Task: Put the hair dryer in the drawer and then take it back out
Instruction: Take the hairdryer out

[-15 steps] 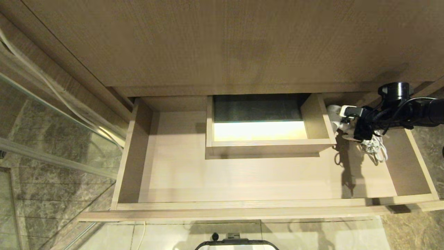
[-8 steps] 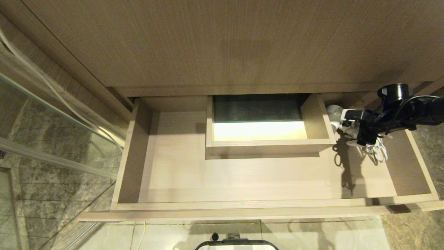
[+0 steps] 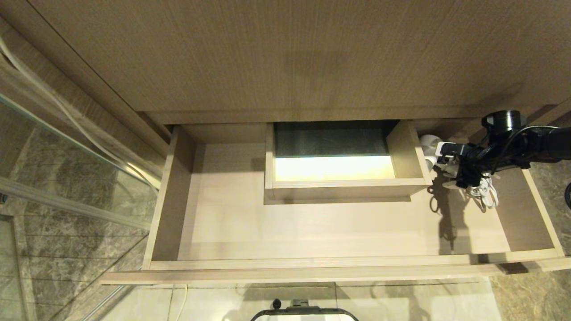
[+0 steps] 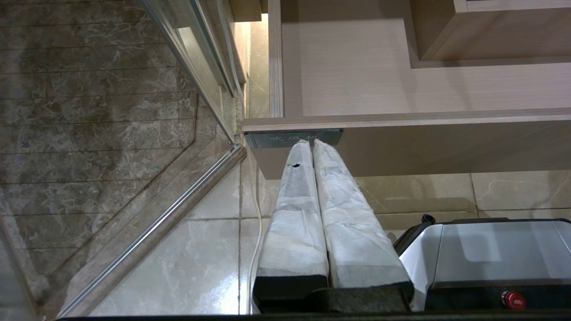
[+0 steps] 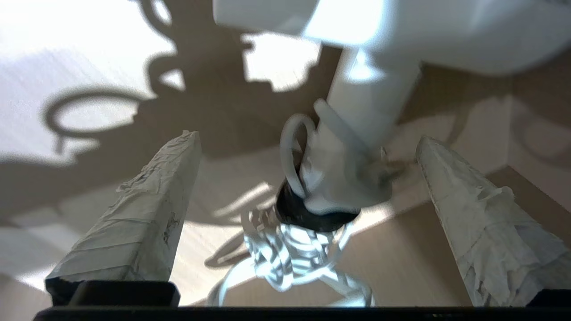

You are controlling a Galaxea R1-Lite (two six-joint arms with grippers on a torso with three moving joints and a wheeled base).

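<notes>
The dryer lay in the drawer at its 2 o'clock corner; the right gripper, spread wide, straddled its handle without touching. The left gripper was closed.

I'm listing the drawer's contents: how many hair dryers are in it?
1: a small white plastic hair dryer with bundled cord lies at the open wood-grain drawer's back right, under the open right gripper. None hidden that I can tell.

Our right arm was black, draped in looping black cables. Both grippers bore long tapered fingers wrapped in wrinkled white tape, on black mounts; our base was silver-grey.
</notes>
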